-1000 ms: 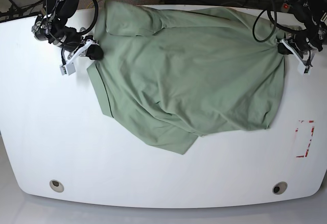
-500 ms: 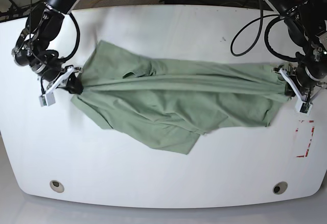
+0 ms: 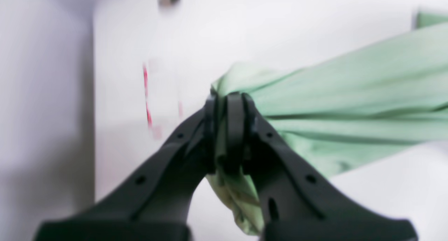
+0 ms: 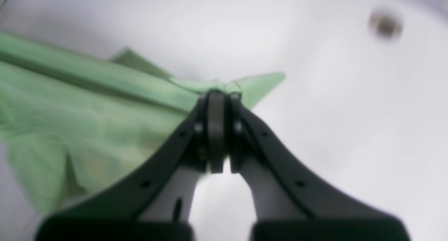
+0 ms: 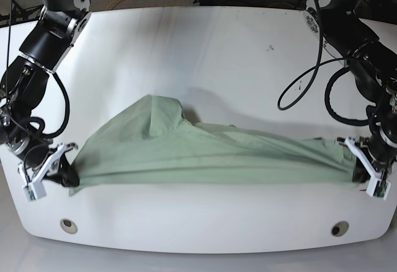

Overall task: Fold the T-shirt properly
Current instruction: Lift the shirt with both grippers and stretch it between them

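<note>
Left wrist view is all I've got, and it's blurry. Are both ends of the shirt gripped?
Observer: Yes. The right gripper has its jaws shut on the T-shirt at the far end.
Operator: Is the shirt flat?
Observer: No. In the base view it stretches in a long band between the arms, with a hump near its middle.
Operator: Where on the table?
Observer: Along the front of the table, just behind the two round holes.

Both arms raised high and wide apart toward the near edge, left pincer (image 5: 358, 171) clamped tight on a bunched corner of the T-shirt (image 5: 205, 157), right pincer (image 5: 68, 176) likewise pinching the opposite corner
</note>
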Motion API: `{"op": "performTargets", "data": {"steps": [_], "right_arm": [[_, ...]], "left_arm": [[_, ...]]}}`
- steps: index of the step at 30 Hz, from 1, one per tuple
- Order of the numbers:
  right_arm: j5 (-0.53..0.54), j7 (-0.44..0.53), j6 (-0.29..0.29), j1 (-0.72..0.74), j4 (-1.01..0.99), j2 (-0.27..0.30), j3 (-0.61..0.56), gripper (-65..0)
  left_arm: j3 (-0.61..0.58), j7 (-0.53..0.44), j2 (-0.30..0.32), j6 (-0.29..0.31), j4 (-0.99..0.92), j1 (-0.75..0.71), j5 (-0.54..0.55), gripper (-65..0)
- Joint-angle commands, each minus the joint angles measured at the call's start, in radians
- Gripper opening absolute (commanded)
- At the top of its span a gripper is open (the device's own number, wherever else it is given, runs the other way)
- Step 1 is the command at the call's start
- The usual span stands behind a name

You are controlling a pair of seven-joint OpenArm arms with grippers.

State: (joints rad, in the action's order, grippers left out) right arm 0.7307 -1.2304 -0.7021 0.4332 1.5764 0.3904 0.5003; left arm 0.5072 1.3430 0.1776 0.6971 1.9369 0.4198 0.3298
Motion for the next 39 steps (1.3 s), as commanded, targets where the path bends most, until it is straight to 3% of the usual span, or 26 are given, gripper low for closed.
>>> {"op": "performTargets", "data": {"steps": [1, 14, 21, 26, 33, 39], "right_arm": [[0.003, 0.030, 0.004, 0.089, -0.034, 0.043, -0.032, -65.0], [0.003, 0.030, 0.004, 0.554, -0.305, 0.134, -0.220, -65.0], [0.008, 0.030, 0.004, 0.629, -0.321, 0.143, -0.286, -65.0], [0.010, -0.009, 0.004, 0.520, -0.296, 0.140, -0.266, -65.0], [0.010, -0.015, 0.004, 0.241, -0.207, 0.111, -0.167, -65.0], [0.115, -0.015, 0.004, -0.021, -0.132, 0.109, -0.076, -65.0]], "left_arm": [[-0.014, -0.026, 0.015, 0.001, 0.017, 0.087, 0.001, -64.7], [-0.043, -0.026, 0.066, 0.001, -0.012, 0.452, -0.028, -64.6], [-0.043, -0.026, 0.101, 0.001, -0.098, 0.480, -0.022, -64.6], [-0.043, -0.026, 0.116, 0.001, -0.126, 0.362, -0.022, -64.6], [-0.041, -0.029, 0.116, 0.001, -0.166, 0.106, -0.022, -64.6], [-0.037, -0.029, 0.116, 0.001, -0.130, -0.128, -0.022, -64.6]]}}
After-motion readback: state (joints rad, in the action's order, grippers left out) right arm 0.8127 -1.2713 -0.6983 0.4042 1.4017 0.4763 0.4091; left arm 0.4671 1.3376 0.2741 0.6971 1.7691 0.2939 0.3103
